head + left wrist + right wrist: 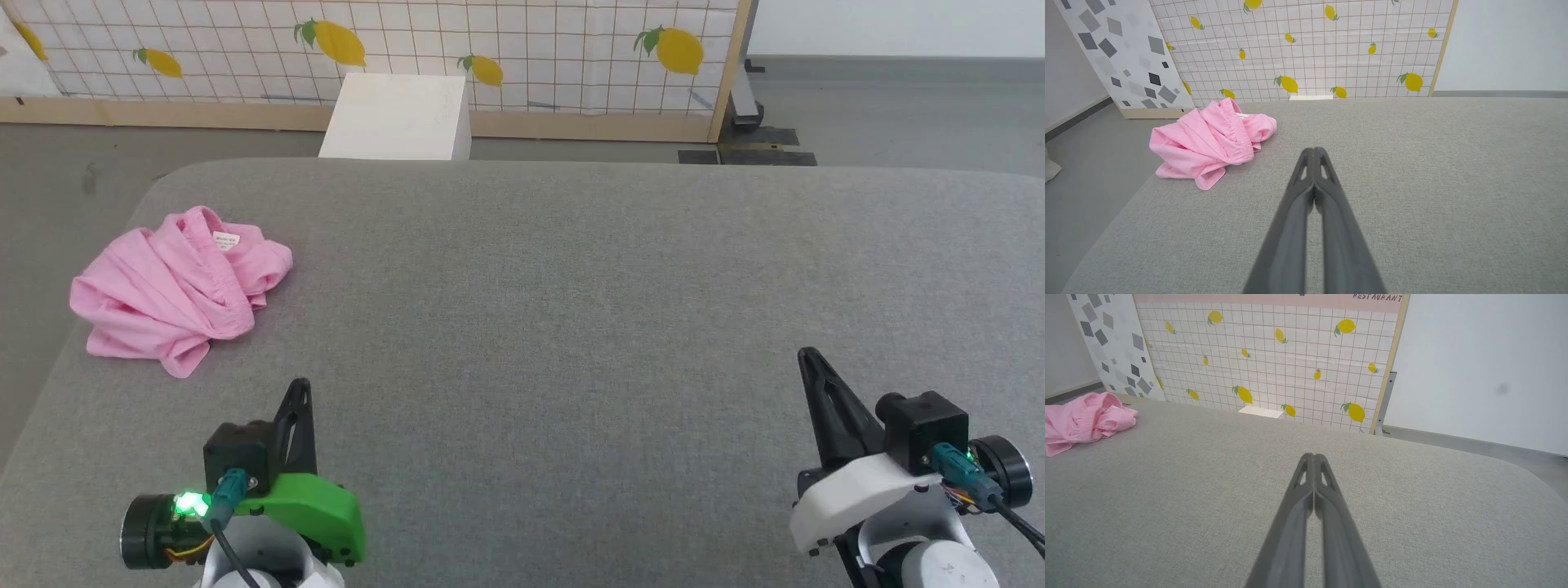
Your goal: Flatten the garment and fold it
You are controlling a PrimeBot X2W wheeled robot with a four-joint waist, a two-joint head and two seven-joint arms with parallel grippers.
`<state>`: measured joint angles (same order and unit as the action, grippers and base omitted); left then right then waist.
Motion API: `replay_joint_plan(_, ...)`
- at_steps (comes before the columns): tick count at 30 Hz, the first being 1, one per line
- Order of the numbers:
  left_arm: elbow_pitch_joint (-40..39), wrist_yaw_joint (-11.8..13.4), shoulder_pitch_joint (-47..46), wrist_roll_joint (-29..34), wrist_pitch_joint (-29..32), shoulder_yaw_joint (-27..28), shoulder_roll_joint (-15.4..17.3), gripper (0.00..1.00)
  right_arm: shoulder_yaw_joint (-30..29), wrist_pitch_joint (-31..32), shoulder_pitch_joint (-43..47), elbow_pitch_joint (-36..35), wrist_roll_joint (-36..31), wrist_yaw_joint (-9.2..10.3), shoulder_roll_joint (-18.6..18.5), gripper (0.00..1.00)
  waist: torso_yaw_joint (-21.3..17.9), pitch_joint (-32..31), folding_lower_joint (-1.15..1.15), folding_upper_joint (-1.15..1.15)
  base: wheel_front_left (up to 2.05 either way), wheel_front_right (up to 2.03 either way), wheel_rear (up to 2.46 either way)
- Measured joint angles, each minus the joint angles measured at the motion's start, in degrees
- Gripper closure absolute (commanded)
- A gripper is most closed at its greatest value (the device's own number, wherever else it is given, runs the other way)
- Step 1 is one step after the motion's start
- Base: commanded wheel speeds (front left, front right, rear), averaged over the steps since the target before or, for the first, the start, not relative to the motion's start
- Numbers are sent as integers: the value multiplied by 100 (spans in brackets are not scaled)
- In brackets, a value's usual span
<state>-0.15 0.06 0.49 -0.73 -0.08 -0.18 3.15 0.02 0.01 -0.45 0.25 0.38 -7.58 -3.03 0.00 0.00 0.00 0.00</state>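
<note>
The garment (175, 290) is a crumpled light pink heap near the far left corner of the grey padded table (571, 327), its gathered band and small white label (226, 240) facing up. It also lies left of the fingers in the left wrist view (1208, 143) and at the far left edge in the right wrist view (1081, 420). My left gripper (300, 385) hovers at the near left, shut and empty, a short way in front of the heap. My right gripper (807, 355) hovers at the near right, shut and empty, far from the cloth.
A white box (397, 117) stands on the floor behind the table's far edge. A lemon-patterned grid screen (490, 49) with a wooden frame runs behind it. The table's left edge (49, 384) drops to grey floor close to the garment.
</note>
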Motion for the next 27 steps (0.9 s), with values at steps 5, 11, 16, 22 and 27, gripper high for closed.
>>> replay_joint_plan(5, 0, 0, 0, 0, 0, 0, 0, 100, 0, 0, 0, 0, 0, 0, 0, 100, 0, 0, 0, 0, 0, 0, 0)
replay_joint_plan(11, 0, 0, 0, 0, 0, 0, 0, 100, 1, 0, 0, 0, 0, 0, 0, 100, 0, 0, 0, 0, 0, 0, 0)
replay_joint_plan(16, 0, 0, 0, 0, 0, 0, 0, 100, 1, 0, 0, 0, 0, 0, 0, 100, 0, 0, 0, 0, 0, 0, 0)
replay_joint_plan(22, 0, 0, 0, 0, 0, 0, 0, 100, 1, 0, 0, 0, 0, 0, 0, 100, 0, 0, 0, 0, 0, 0, 0)
replay_joint_plan(27, -1, 0, 1, -31, 0, -8, 1, 0, 1, 0, -1, 5, 1, 0, -3, 0, 0, 0, 0, 0, 0, 0, 0)
